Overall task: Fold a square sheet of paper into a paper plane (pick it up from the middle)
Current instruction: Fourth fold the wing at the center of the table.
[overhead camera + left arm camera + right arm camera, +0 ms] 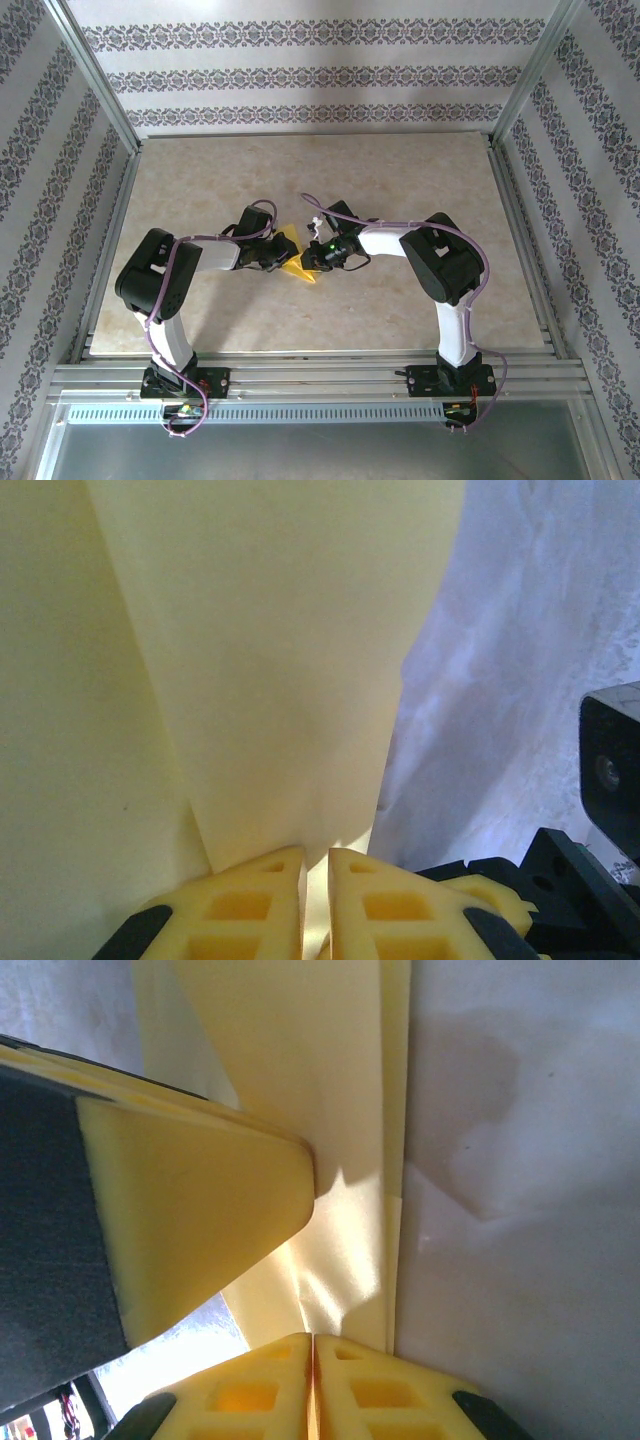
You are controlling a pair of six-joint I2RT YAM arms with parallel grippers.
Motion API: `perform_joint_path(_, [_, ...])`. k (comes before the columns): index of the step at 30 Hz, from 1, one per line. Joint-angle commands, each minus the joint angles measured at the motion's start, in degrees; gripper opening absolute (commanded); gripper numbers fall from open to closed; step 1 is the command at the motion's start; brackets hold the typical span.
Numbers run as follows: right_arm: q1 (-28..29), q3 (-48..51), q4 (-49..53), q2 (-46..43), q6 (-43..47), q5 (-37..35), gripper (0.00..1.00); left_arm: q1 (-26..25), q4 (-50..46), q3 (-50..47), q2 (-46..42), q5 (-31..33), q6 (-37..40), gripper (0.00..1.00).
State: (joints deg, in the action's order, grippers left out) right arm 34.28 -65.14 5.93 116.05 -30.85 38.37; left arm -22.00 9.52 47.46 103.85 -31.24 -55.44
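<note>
The paper sits near the middle of the table, between the two arms. From above only a small yellow wedge of it shows, as the wrists meeting over it cover the rest. The left gripper reaches in from the left and the right gripper from the right, their tips close together on the sheet. The paper does not hang off the table.

In the left wrist view the left gripper has its fingers almost together, with a thin edge of paper showing in the slit between them. The sheet rises away as a broad tilted panel, cut off at the top; a second pale layer lies to the left, cut off by the left edge. A black part at the right edge is probably the right arm's, though too little shows.

In the right wrist view the right gripper is likewise nearly closed, nipping the paper beside a long crease that runs up the frame. One finger of the left gripper slants in from the left, its tip against the sheet. How many folds there are is hard to read — layers overlap and run off the top
</note>
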Motion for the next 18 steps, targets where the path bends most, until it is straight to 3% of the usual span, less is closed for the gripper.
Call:
perform_joint_path(1, [-0.5,1.1,3.9,2.6,1.8,-7.0,0.14,1.1,-2.3,-0.6,1.8,2.8,1.7,0.15])
perform_joint_path(11, [-1.1,2.3,-1.1,-8.6,2.3,-1.4,0.18,1.0,-7.2,0.0,4.0,4.0,1.5,0.14])
perform_joint_path(18, [0.1,2.3,1.1,-7.2,2.1,-1.7,0.16,1.0,-6.5,-0.2,4.0,3.8,1.4,0.14])
